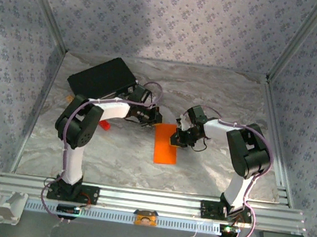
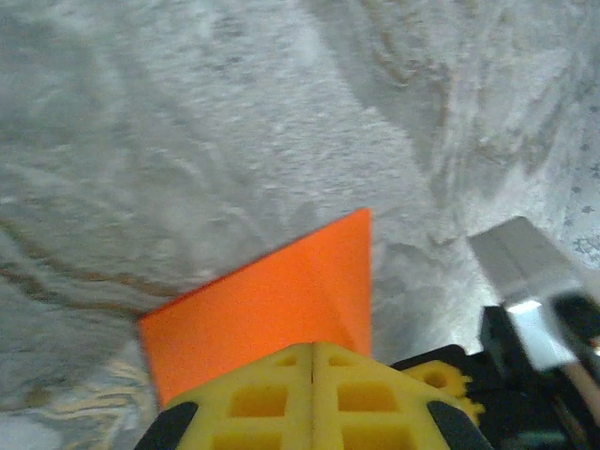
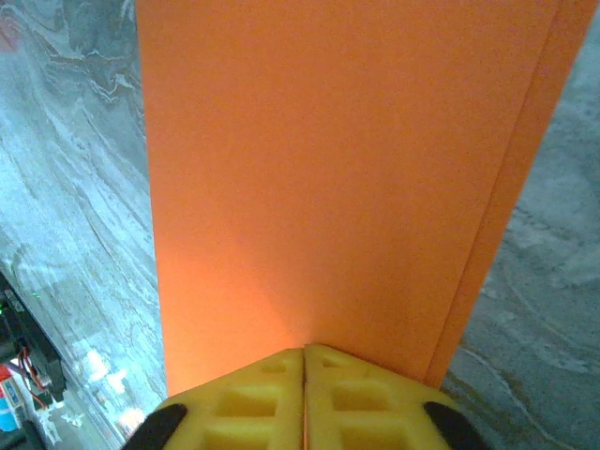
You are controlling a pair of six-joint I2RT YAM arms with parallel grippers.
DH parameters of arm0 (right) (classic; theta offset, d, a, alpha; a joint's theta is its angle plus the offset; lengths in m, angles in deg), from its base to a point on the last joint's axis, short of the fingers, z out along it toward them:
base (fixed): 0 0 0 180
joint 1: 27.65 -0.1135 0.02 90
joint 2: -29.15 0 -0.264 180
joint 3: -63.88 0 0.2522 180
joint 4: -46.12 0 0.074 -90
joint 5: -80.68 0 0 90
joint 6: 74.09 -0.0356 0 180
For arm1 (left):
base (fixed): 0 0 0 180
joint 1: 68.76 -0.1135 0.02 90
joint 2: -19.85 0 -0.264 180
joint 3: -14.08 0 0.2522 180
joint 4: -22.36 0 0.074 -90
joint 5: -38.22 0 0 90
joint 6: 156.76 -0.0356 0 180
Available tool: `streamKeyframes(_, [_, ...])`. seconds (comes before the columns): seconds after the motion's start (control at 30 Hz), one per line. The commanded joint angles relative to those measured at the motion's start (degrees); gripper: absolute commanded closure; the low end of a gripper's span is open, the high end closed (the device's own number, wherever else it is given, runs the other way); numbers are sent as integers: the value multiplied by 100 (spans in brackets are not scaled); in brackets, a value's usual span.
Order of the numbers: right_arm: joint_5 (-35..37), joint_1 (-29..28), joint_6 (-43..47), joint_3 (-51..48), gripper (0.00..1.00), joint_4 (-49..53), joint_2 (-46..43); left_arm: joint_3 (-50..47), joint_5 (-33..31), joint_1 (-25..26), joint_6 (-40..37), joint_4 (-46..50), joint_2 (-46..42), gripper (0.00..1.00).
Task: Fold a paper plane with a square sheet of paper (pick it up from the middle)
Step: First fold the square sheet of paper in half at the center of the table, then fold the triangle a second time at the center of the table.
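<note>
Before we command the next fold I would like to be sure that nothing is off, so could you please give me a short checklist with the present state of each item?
1. Sheet folded in half: the square sheet of paper lies as a narrow rectangle, and the right wrist view shows a second layer's edge. Ok.
2. Left gripper shut at the sheet's far end. Ok.
3. Right gripper slightly open at the sheet's right edge. Ok.
4. Paper truly pinched between the fingers rather than pressed under them. Cannot tell.
5. Small red block lies apart from the sheet. Ok.
</note>
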Motion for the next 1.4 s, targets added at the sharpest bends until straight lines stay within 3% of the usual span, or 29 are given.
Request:
streamKeyframes(0.0, [-140, 28, 61, -30, 83, 60, -191, -19, 193, -65, -127, 234, 219, 98])
streamKeyframes(0.17, [-193, 45, 13, -5, 79, 12, -289, -58, 325, -61, -84, 34, 149, 97])
streamKeyframes(0.3, [-116, 75, -115, -80, 71, -22, -526, -51, 340, -48, -31, -91, 26, 96])
streamKeyframes(0.4, [647, 142, -775, -221, 68, 147, -935, 43, 379, -39, -46, -85, 73, 96])
streamKeyframes(0.5, [600, 167, -1461, -668, 66, -275, -1478, 151, 389, -38, -78, -11, 219, 96])
streamKeyframes(0.77, [638, -45, -2256, -1237, 60, -13, -2228, 47, 265, -39, -111, 70, 561, 97])
streamKeyframes(1.0, [517, -262, -2642, -1576, 52, 58, -2370, -333, 85, -44, -130, 70, 529, 98])
streamKeyframes(1.37, [436, -627, -3162, -1948, 52, -130, -2297, -362, 10, -39, -82, 123, 503, 98])
